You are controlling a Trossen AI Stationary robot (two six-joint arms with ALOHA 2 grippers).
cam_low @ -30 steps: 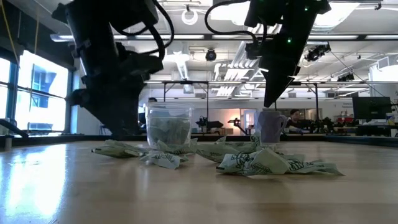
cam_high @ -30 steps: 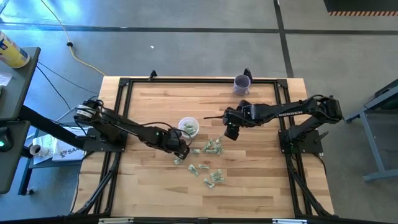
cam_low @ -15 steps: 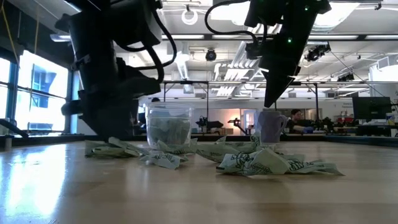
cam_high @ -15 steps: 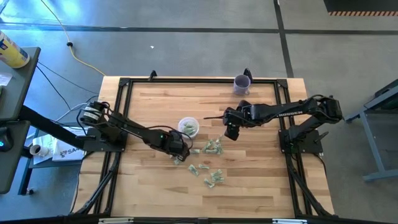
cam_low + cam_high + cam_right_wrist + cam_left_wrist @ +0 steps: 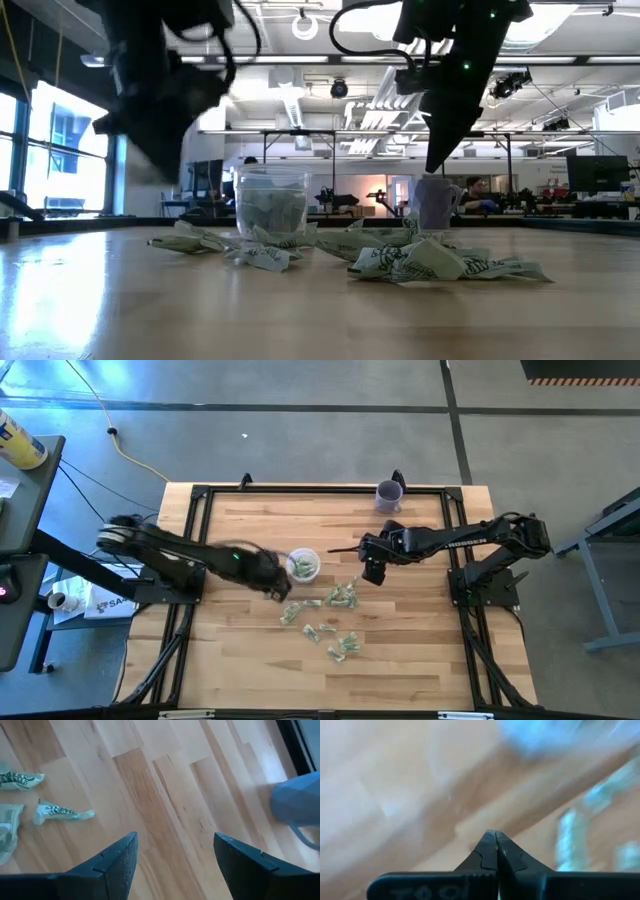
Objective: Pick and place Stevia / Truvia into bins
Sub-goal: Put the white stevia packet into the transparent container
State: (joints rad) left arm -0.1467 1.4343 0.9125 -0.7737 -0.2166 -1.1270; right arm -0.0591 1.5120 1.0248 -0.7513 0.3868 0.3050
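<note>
On the pale plank desk (image 5: 250, 530), green packets (image 5: 343, 596) lie beside the cup (image 5: 303, 565); left tool (image 5: 495, 851) closed empty, right tool (image 5: 172, 855) spread wide.

Pale striped wooden tabletop (image 5: 240, 650) framed in black. Green-and-white crumpled paper packets (image 5: 344, 596), dark lettering on some. Whitish translucent round plastic cup (image 5: 303, 564), green showing through. Purple handled mug (image 5: 389, 493). Both black hands: left hand (image 5: 494, 851), right hand (image 5: 175, 852).
</note>
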